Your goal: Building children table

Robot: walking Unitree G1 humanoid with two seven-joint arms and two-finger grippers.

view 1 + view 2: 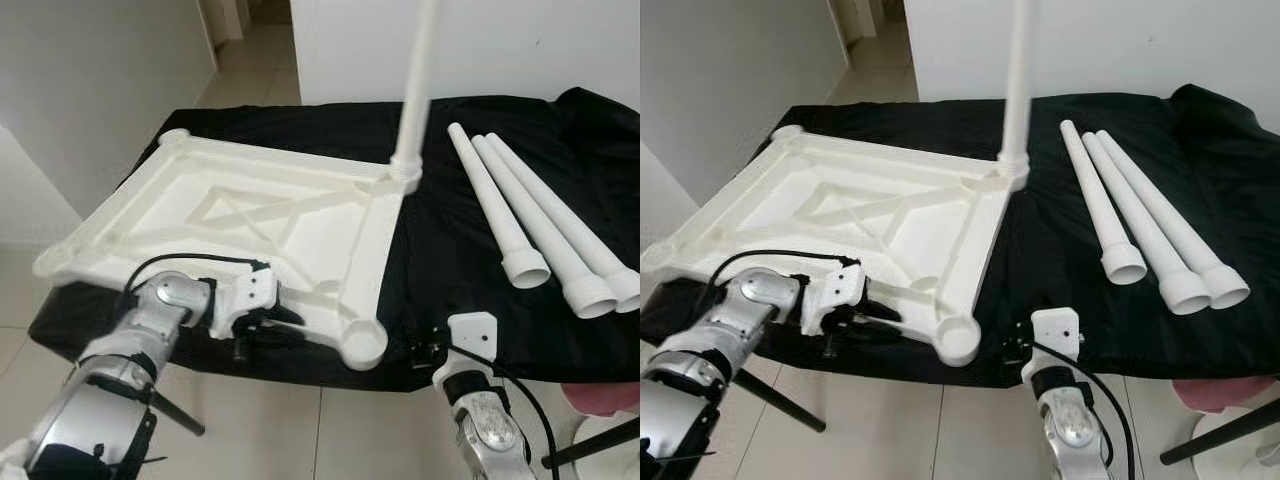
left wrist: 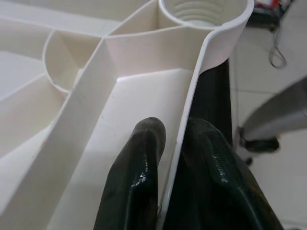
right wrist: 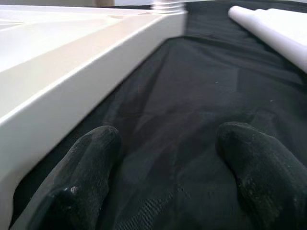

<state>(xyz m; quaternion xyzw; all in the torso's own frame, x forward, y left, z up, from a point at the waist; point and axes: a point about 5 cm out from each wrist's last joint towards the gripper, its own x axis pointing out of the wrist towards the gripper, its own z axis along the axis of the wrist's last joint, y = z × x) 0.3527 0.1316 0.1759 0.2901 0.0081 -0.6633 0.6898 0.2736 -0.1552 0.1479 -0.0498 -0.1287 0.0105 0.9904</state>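
The white top, stiff, light, probably slick plastic, is best pinched by its thin rim at 6 o'clock, where the left pincer clamps it; the right pincer gapes wide.

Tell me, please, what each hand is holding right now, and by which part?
The left hand pinches the white tabletop by its thin near rim wall, close to the corner socket. The right hand is open over the black cloth, holding nothing.

We look down from the head at the upturned white tabletop on black cloth; both eyes share this — slightly offset; the left wrist view sits close along the tabletop's rim; the right skims the cloth beside it.
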